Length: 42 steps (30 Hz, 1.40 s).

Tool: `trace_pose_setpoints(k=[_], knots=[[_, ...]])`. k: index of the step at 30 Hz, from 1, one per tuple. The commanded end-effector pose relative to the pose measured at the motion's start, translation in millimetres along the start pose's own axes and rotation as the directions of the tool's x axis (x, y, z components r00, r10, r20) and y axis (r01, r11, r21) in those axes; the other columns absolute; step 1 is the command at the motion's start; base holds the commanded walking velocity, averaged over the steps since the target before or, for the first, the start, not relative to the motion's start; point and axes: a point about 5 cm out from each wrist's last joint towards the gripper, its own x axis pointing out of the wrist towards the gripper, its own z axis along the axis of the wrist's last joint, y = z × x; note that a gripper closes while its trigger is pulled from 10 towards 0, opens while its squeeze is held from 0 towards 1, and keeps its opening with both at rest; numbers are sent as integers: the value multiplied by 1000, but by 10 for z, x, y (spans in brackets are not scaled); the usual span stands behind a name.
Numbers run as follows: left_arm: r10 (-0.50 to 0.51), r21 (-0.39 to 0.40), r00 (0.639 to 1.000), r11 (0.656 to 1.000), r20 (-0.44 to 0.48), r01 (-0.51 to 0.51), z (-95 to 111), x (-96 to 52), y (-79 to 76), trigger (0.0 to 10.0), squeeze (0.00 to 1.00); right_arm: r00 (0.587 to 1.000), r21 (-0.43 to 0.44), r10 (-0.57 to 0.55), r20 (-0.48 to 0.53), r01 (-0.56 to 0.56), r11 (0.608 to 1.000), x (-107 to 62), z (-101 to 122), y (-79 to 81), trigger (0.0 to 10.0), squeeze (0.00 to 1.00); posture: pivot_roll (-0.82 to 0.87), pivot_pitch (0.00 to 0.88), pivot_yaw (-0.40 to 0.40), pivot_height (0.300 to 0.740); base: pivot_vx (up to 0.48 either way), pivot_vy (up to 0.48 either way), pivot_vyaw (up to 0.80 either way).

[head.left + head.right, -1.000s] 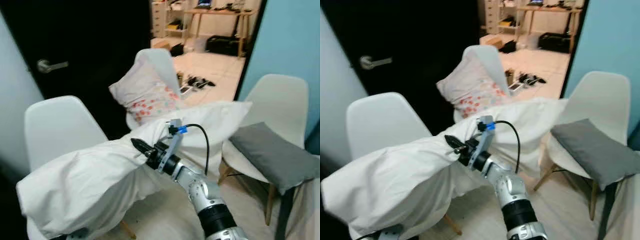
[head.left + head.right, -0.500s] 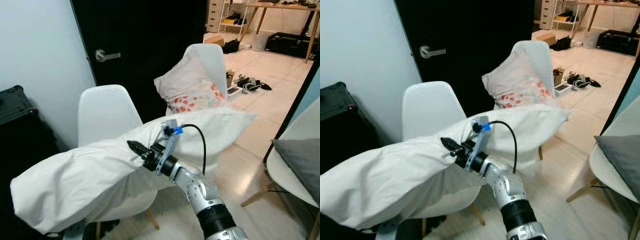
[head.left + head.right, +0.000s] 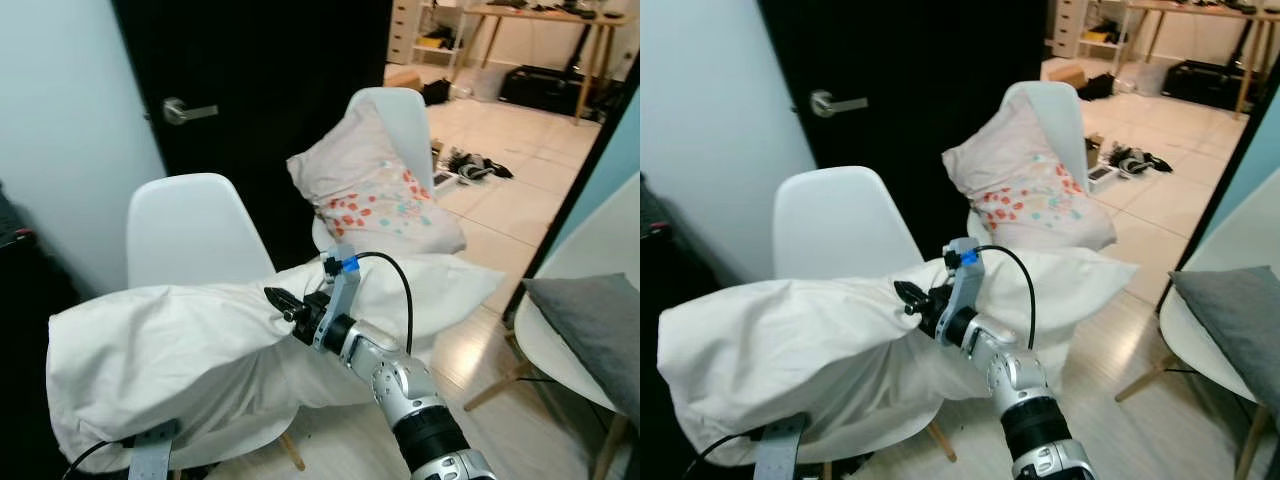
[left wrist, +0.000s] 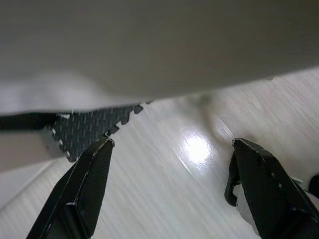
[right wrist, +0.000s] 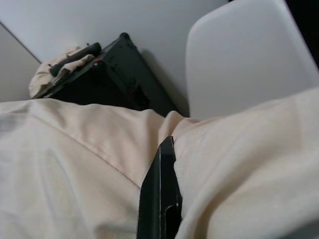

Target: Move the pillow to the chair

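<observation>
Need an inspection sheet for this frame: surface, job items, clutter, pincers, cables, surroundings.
Surface: pale floor, glossy.
Job items: long white pillow held over the near white chair.
Clutter: floral pillow on the far chair; grey cushion on the right chair.
Pincers: right pincer shut on the pillow's fabric; left pincer open, under the pillow.
Cables: black cable looping off the right wrist.
Surroundings: dark door, lever handle.

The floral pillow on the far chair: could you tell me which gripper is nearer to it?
Right. The right gripper, pinching the white pillow, sits just below the floral pillow; the left gripper hangs open beneath the white pillow.
</observation>
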Motion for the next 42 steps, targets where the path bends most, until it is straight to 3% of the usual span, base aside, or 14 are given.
trace_pose_setpoints(k=[1, 13, 23, 29, 32, 36, 42], knots=[[5, -1, 1000, 1000, 11, -5, 27, 6, 14, 10000, 0, 989, -35, 113, 94, -110, 993, 72, 185, 166, 10000, 0, -38, 0, 23, 740, 322, 0, 0], [8, 8, 1000, 1000, 8, -8, 2, -2, 6, 10000, 0, 980, -47, 177, 87, -173, 984, 52, 171, 241, 10000, 0, -40, 0, 29, 740, 312, 0, 633], [5, 19, 1000, 1000, 8, -5, 0, -4, -10, 10000, 0, 990, -44, 119, 76, -116, 992, 48, 143, 171, 10000, 0, -39, 2, 29, 740, 284, 0, 766], [11, 19, 1000, 1000, -6, -11, -13, -4, -17, 10000, 0, 994, -69, -100, 48, 103, 992, 63, 125, -60, 10000, 0, -40, 3, 32, 740, 90, 0, 0], [10, 18, 1000, 1000, -3, -10, -11, -5, -18, 10000, 0, 992, -74, -120, 42, 123, 990, 59, 119, -87, 10000, 0, -40, 3, 32, 740, 0, 0, 0], [-2, 20, 1000, 1000, 13, 2, 18, 0, -25, 10000, 0, 964, -77, -266, 23, 267, 961, 2, 97, -269, 10000, 0, -36, 5, 31, 740, 0, 0, 0], [-15, 24, 1000, 1000, 24, 15, 48, 6, -39, 10000, 0, 934, -69, -349, 70, 354, 933, -43, 184, -380, 10000, 0, -37, 5, 33, 740, 0, 0, 0]])
